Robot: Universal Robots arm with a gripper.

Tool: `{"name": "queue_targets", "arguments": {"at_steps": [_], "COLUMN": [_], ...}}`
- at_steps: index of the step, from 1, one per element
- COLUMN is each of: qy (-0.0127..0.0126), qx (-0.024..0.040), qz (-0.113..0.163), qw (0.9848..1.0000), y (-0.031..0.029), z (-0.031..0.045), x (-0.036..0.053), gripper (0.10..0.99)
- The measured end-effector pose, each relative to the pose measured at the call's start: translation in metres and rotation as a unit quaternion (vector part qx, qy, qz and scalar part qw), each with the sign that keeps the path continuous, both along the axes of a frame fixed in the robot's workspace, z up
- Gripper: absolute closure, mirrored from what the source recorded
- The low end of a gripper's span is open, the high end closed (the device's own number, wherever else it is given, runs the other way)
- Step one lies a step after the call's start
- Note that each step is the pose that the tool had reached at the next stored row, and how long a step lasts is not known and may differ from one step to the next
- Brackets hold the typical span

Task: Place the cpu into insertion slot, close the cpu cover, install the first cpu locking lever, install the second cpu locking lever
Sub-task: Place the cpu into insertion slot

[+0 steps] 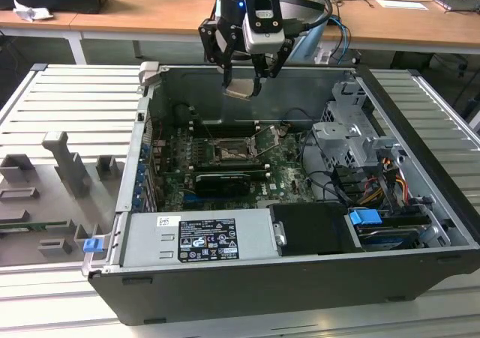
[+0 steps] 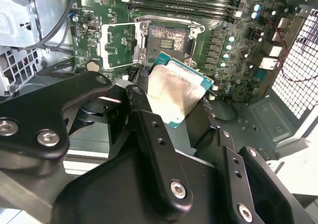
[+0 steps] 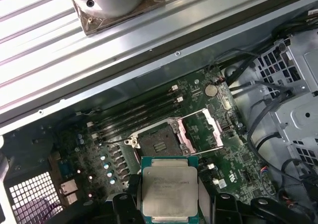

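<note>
The cpu (image 1: pixel 240 91) hangs in the air above the open computer case (image 1: pixel 420 166), pinched by two opposite edges between the black fingers (image 1: pixel 225 62) of the hand (image 1: pixel 242 83), which is closed on it. In the exterior view the chip tilts a little, its pale metal face catching the light. It sits toward 12 o'clock of the insertion slot (image 1: pixel 229 152), well above the green board (image 1: pixel 289 174) and touching nothing but the fingers.

In both wrist views the cpu (image 2: pixel 176 92) (image 3: pixel 169 191) shows its tan-silver face with a thin green border, and the hand (image 2: pixel 174 107) (image 3: pixel 171 206) grips it on either side. The insertion slot (image 2: pixel 166 37) (image 3: pixel 158 143) lies bare beyond it, a dark square recess with a metal rim (nothing is seated in it).

The cpu cover (image 1: pixel 270 137) is swung open on its hinge. In the exterior view it stands at about 3 o'clock of the slot, raised off the board. In both wrist views the cover (image 2: pixel 105 45) (image 3: pixel 214 128) is a silvery frame with a cut-out centre, lying just beside the slot and clear of the recess.

The long black memory slots (image 1: pixel 225 124) run at 12 o'clock of the slot. At 6 o'clock of the case lies the grey power supply (image 1: pixel 199 237), and a metal drive cage (image 1: pixel 352 139) fills the 3 o'clock side. The case rests on a ribbed grey counter (image 1: pixel 45 98), which carries grey fixture blocks (image 1: pixel 67 162) at 9 o'clock.
</note>
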State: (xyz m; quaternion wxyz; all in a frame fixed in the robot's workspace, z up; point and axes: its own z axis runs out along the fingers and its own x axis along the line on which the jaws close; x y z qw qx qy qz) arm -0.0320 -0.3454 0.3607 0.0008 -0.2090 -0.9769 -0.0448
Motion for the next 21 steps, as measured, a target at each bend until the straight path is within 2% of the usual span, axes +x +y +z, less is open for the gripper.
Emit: {"name": "queue_targets", "arguments": {"at_steps": [7, 15, 18, 21], "qy": [0.0, 0.0, 0.0, 0.0], "qx": [-0.0001, 0.0, 0.0, -0.0001], "qz": [-0.021, -0.053, -0.069, -0.096], "qw": [0.9998, 0.9986, 0.9976, 0.9954], "y": [0.0, 0.0, 0.0, 0.0], "z": [0.0, -0.0004, -0.0008, -0.0014], "x": [0.0, 0.0, 0.0, 0.0], "gripper": [0.545, 0.545, 0.545, 0.545]}}
